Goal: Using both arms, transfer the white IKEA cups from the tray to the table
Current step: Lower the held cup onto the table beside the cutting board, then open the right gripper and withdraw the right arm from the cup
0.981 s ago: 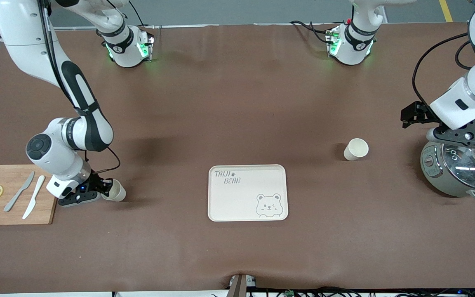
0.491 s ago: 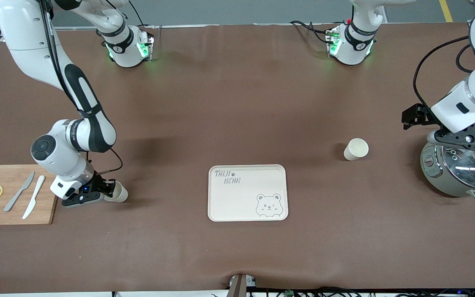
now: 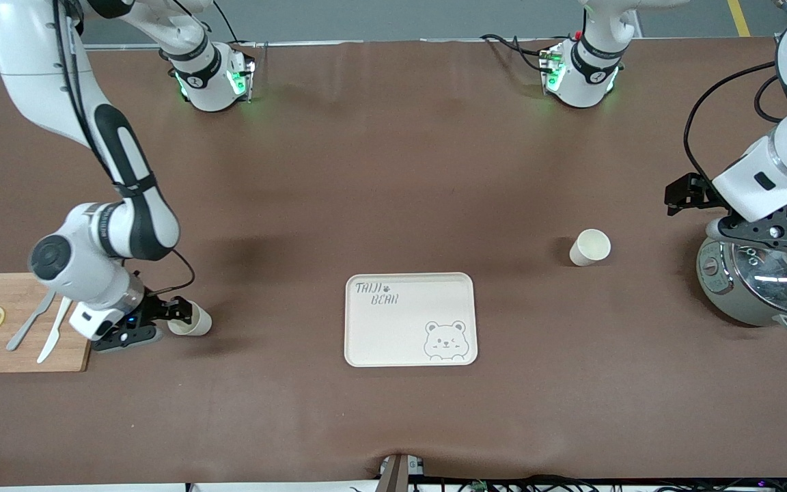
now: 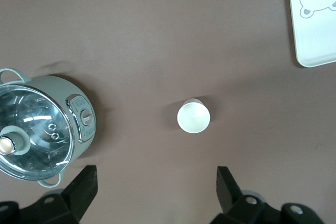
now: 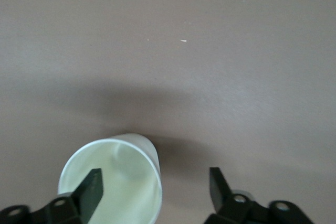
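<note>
Two white IKEA cups stand on the table, so the tray lies bare between them. My right gripper sits low beside the cutting board, jaws spread, one finger over the first cup it frees. My left gripper waits open above the pot, the second cup upright nearby.
</note>
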`<state>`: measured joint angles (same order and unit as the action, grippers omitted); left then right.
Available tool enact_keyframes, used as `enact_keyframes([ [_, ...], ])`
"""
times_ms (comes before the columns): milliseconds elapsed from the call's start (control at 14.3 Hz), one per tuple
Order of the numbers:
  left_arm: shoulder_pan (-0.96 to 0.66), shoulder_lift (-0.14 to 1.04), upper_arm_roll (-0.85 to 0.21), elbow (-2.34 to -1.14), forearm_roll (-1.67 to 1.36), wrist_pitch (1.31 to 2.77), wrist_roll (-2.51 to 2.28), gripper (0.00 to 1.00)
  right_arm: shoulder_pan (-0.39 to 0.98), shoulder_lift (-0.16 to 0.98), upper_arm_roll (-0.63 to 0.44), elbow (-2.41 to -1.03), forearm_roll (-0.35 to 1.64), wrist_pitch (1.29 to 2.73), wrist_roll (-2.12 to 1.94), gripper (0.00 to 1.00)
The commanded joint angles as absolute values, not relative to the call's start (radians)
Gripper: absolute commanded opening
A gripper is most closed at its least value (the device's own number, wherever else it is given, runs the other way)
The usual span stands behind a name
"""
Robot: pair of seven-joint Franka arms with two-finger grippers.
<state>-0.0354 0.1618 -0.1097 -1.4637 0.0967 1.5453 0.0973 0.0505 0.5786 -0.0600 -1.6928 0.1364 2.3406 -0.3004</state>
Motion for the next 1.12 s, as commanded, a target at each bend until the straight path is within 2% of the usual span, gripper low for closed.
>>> enact_keyframes([
  [0,-0.035,0.167,-0.11,-1.439,0.104,1.536,0.103,1.0,0.002,0.575,-0.049,-1.504,0.127,2.081,-0.307,1.0],
  [280,-0.034,0.17,-0.11,-1.436,0.106,1.536,0.103,1.0,-0.017,0.502,-0.061,-1.362,0.121,1.783,-0.295,1.0],
  [561,-0.034,0.172,-0.11,-1.436,0.104,1.536,0.101,1.0,-0.006,0.338,-0.08,-1.302,0.028,1.524,-0.207,1.0],
  [701,-0.035,0.172,-0.11,-1.436,0.103,1.536,0.1,1.0,0.0,0.224,-0.072,-1.334,-0.018,1.473,-0.144,1.0],
  [841,-0.035,0.172,-0.11,-1.436,0.101,1.536,0.1,1.0,0.003,0.111,-0.072,-1.423,-0.02,1.479,-0.118,1.0],
  [1051,-0.037,0.172,-0.11,-1.436,0.103,1.536,0.097,1.0,-0.006,-0.068,-0.075,-1.676,-0.02,1.622,-0.114,1.0],
])
